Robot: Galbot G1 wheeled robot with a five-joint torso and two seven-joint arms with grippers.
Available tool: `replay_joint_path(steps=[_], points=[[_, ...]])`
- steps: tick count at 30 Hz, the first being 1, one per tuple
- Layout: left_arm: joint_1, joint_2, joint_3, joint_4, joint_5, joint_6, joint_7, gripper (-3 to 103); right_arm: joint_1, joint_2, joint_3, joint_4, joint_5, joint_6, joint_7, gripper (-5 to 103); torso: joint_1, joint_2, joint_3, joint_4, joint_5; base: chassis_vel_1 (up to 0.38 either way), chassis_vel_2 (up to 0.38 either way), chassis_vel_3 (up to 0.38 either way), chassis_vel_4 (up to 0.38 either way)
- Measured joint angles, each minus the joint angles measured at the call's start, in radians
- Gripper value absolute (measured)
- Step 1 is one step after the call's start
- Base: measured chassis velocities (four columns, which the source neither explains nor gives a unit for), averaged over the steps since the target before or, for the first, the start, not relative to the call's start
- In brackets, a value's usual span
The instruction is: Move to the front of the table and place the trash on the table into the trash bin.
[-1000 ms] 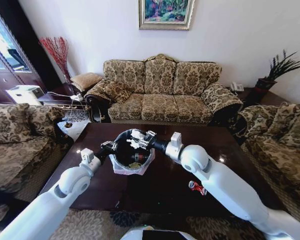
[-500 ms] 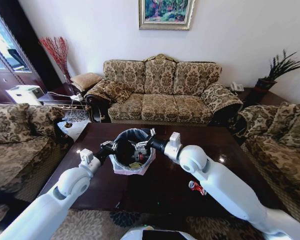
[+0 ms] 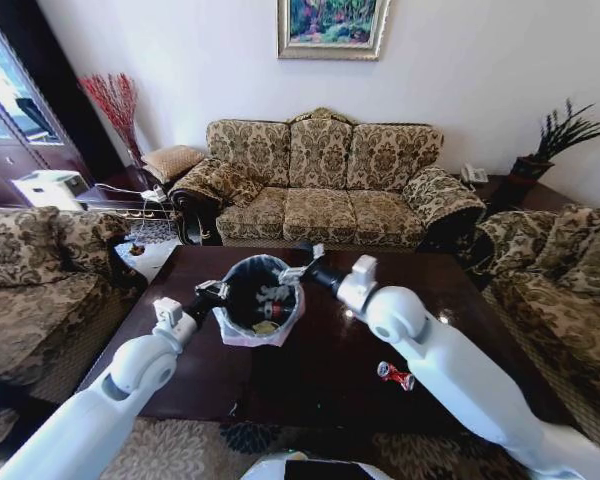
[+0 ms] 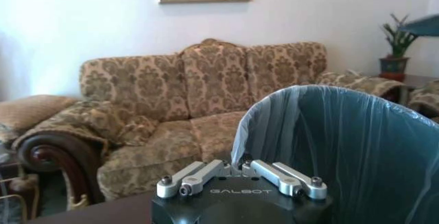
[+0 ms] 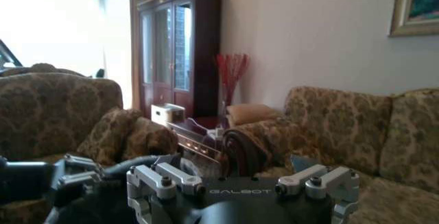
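Table: dark glossy top in front of me, a sofa behind its far edge.
Bin: stood on the table left of centre, tilted a little so its mouth faced my head camera; whitish bag folded over the rim.
Left gripper: at the bin's left rim, jaws closed on the rim and its bag liner; in the left wrist view the fingers met at the liner's edge, with the bin wall rising just beyond them.
Right gripper: above the bin's far right rim, jaws apart and holding nothing; in the right wrist view the two fingers stood wide of each other.
Bin contents: pale scraps, one yellowish piece and a bit of red at the bottom, below and left of my right jaws.
Crushed can: red, lay on the table near the front edge, well apart from both grippers, under my right forearm.
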Motion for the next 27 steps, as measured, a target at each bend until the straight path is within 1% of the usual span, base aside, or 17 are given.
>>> replay_joint_path(steps=[3,5,6,8,11,13,15,17,18,19,20,21,22,23,25,26,27], points=[[0.020,-0.031,-0.025,-0.005,0.035,-0.005,-0.010,3,-0.137,-0.037,0.082,0.009,-0.026,0.007,0.018,100,0.000,0.000,0.000,-0.0002,0.0003,0.000,0.000,0.000,0.000],[0.024,-0.041,-0.030,-0.005,0.047,-0.007,-0.013,3,-0.189,-0.040,0.117,0.009,-0.041,0.011,0.019,100,0.000,0.000,0.000,-0.0002,0.0005,0.000,0.000,0.000,0.000],[0.034,-0.072,-0.047,-0.004,0.081,-0.025,-0.023,3,-0.326,-0.029,0.223,0.008,-0.091,0.028,0.023,100,0.000,0.000,0.000,-0.0002,0.0001,0.000,0.000,0.000,0.000],[0.037,-0.077,-0.048,-0.003,0.089,-0.029,-0.023,3,-0.360,-0.023,0.249,0.008,-0.102,0.033,0.025,100,0.000,0.000,0.000,0.0000,0.0002,0.000,0.000,0.000,0.000],[0.071,-0.114,-0.050,0.007,0.137,-0.056,-0.020,3,-0.638,0.054,0.455,0.014,-0.186,0.078,0.030,100,0.000,0.000,0.000,-0.0003,-0.0002,0.000,0.000,0.000,0.000],[0.073,-0.116,-0.049,0.007,0.139,-0.056,-0.020,3,-0.652,0.058,0.464,0.014,-0.192,0.082,0.029,100,0.000,0.000,0.000,-0.0003,-0.0002,0.000,0.000,0.000,0.000],[0.086,-0.153,-0.042,0.007,0.159,-0.068,-0.014,3,-0.817,0.144,0.557,0.011,-0.260,0.153,0.010,100,0.000,0.000,0.000,-0.0002,-0.0002,0.000,0.000,0.000,0.000],[0.088,-0.180,-0.029,0.007,0.174,-0.072,-0.012,3,-0.916,0.222,0.574,-0.009,-0.321,0.220,0.016,100,0.000,0.000,0.000,-0.0004,-0.0002,0.000,0.000,0.000,0.000],[0.088,-0.180,-0.029,0.007,0.174,-0.072,-0.012,3,-0.916,0.222,0.574,-0.009,-0.321,0.220,0.016,100,0.000,0.000,0.000,-0.0004,-0.0002,0.000,0.000,0.000,0.000],[0.088,-0.191,-0.021,0.007,0.181,-0.072,-0.011,3,-0.959,0.276,0.571,-0.029,-0.364,0.260,0.033,100,0.000,0.000,0.000,-0.0004,-0.0003,0.000,0.000,0.000,0.000],[0.087,-0.194,-0.018,0.007,0.185,-0.072,-0.011,3,-0.972,0.299,0.564,-0.038,-0.382,0.277,0.048,100,0.000,0.000,0.000,-0.0004,-0.0004,0.000,0.000,0.000,0.000],[0.087,-0.198,-0.014,0.005,0.188,-0.072,-0.011,3,-0.983,0.331,0.551,-0.051,-0.404,0.298,0.079,100,0.000,0.000,0.000,-0.0003,-0.0004,0.000,0.000,0.000,0.000],[0.086,-0.201,-0.010,0.001,0.192,-0.072,-0.010,3,-0.992,0.393,0.518,-0.077,-0.434,0.336,0.158,100,0.000,0.000,0.000,0.0000,-0.0003,0.000,0.000,0.000,0.000],[0.086,-0.201,-0.010,0.001,0.192,-0.072,-0.010,3,-0.992,0.393,0.518,-0.077,-0.434,0.336,0.158,100,0.000,0.000,0.000,0.0000,-0.0003,0.000,0.000,0.000,0.000],[0.085,-0.202,-0.007,-0.004,0.195,-0.072,-0.009,3,-0.974,0.466,0.473,-0.131,-0.456,0.399,0.286,100,0.000,0.000,0.000,-0.0002,-0.0003,0.000,0.000,0.000,0.000],[0.085,-0.202,-0.007,-0.004,0.195,-0.072,-0.008,3,-0.963,0.480,0.462,-0.148,-0.459,0.419,0.316,100,0.000,0.000,0.000,-0.0001,0.0000,0.000,0.000,0.000,0.000],[0.085,-0.202,-0.007,-0.004,0.195,-0.072,-0.008,3,-0.963,0.480,0.462,-0.148,-0.459,0.419,0.316,100,0.000,0.000,0.000,-0.0001,0.0000,0.000,0.000,0.000,0.000]])
